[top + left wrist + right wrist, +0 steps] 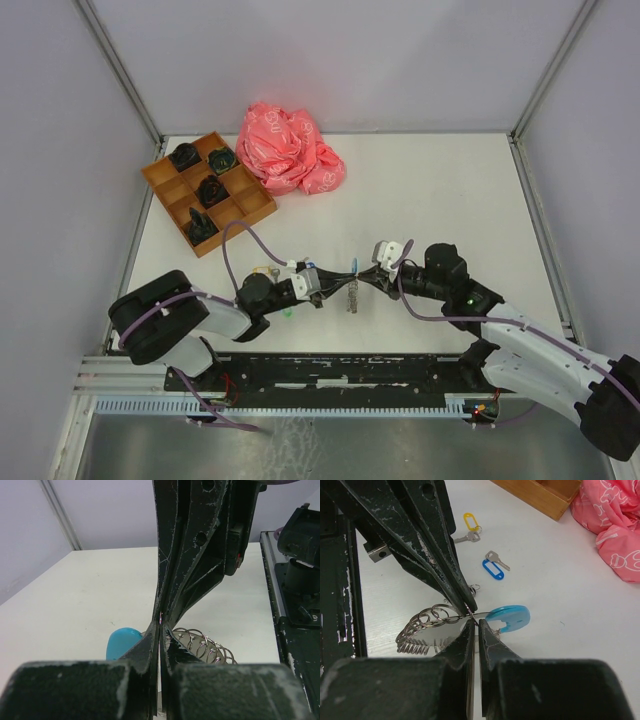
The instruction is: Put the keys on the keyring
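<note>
You were working in a robotics lab test cell. Plain grey wall panels (350, 60) on bare aluminium corner posts (118, 70) closed in your white table (430, 200) from 9 round to 3 o'clock. A slotted black-and-aluminium mounting rail (340, 372) ran along 6 o'clock, with a white-and-black robot arm (190, 315) bolted at 7 and its twin (545, 350) at 5.

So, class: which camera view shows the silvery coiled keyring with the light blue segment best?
Right wrist view: the silvery coiled keyring shows loops and light blue segment clearly. Left wrist view hides part of it; top view shows it tiny.
</note>
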Controlling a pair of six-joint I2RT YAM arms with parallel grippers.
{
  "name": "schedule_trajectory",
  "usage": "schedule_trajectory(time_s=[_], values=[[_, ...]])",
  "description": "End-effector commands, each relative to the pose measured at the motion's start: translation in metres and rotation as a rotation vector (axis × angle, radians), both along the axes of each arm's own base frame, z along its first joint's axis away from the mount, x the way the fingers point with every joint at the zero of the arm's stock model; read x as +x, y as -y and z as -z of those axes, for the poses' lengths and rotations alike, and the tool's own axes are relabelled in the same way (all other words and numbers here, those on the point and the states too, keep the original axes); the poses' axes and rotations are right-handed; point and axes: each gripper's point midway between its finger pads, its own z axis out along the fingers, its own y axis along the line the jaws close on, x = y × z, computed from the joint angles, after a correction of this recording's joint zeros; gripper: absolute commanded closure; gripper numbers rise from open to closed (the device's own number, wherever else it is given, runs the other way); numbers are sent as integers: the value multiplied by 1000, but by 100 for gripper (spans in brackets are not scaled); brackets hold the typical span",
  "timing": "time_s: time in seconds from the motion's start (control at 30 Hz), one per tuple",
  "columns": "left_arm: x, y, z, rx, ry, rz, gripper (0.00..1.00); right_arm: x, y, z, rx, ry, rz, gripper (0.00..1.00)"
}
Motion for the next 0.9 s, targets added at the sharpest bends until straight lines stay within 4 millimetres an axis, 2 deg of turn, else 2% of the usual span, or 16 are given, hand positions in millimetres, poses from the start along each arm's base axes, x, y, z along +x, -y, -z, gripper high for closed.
schedule_trajectory(time_s=[0.0,0.2,0.47,0.7,0.87], values=[[-9,3,-21,-70,82,2,96,19,-2,-43,134,110,79,93],[-6,5,-23,-83,78,-47,97,19,-6,-44,182,85,81,86],[1,4,-25,-98,63,-118,97,23,-2,-48,214,90,125,79],[2,2,-24,-104,55,-129,97,25,-2,-49,238,85,139,78],[-1,0,-28,-126,55,-121,97,27,-3,-42,228,70,145,81]])
